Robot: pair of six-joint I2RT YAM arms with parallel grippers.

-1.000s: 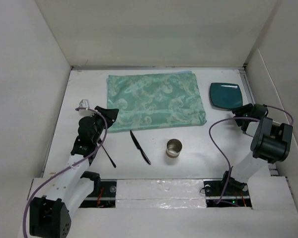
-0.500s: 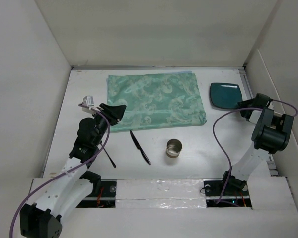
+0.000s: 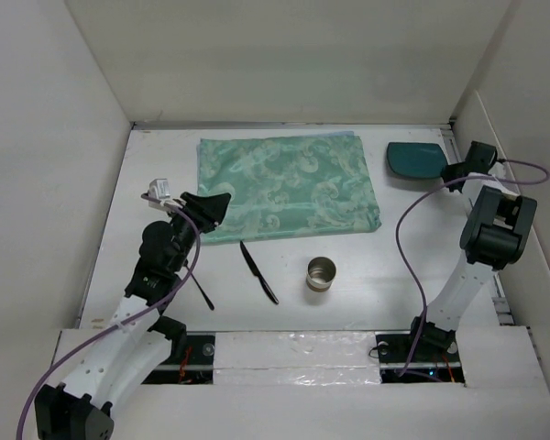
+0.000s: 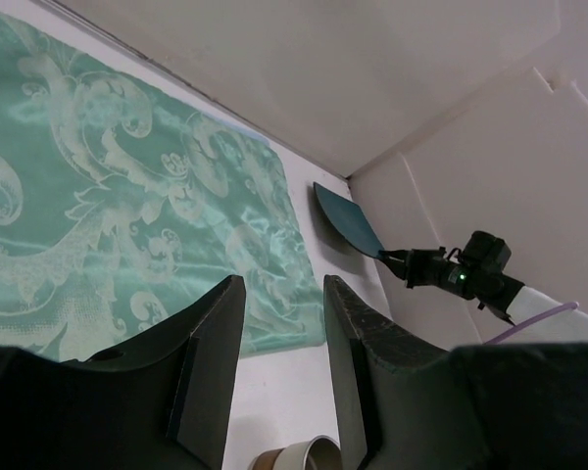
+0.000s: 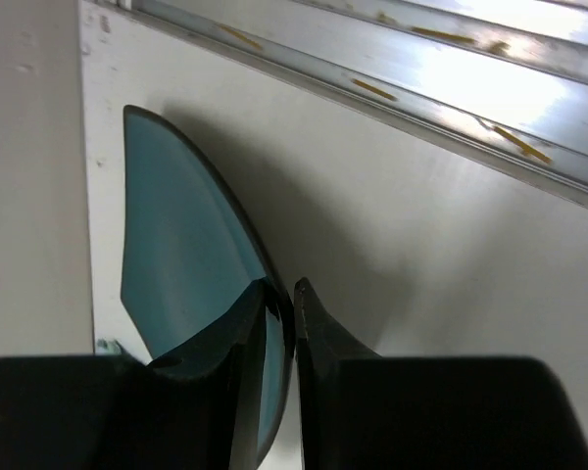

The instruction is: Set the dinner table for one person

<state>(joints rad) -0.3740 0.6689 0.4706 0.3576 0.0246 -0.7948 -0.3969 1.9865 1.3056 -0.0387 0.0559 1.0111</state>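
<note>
1. The table (image 3: pixel 156 165) is the big white top that fills the walled bay. Everything else lies on it or hangs over it.
2. The right gripper (image 5: pixel 282 289) is clamped on the plate (image 5: pixel 171 235), with one finger pressed to each face of the rim.
3. We see the teal plate at the far right corner of the table, tilted steeply rather than lying flat. In the left wrist view its gripped side is raised. We cannot tell whether its far edge touches the top.
4. The left gripper (image 4: pixel 282 284) has its fingers spread with nothing between them. It hovers over the near left corner of the mat (image 3: pixel 284 188).
5. The green patterned mat lies flat at the far middle of the table. A strip of bare white separates it from the plate.
6. A metal cup (image 3: pixel 322 273) stands upright on the near side of the mat.
7. A black knife (image 3: pixel 258 271) lies left of the cup, not touching it.
8. A thinner black utensil (image 3: pixel 200 286) lies further left, beside the left arm — we cannot make out its kind.
</note>
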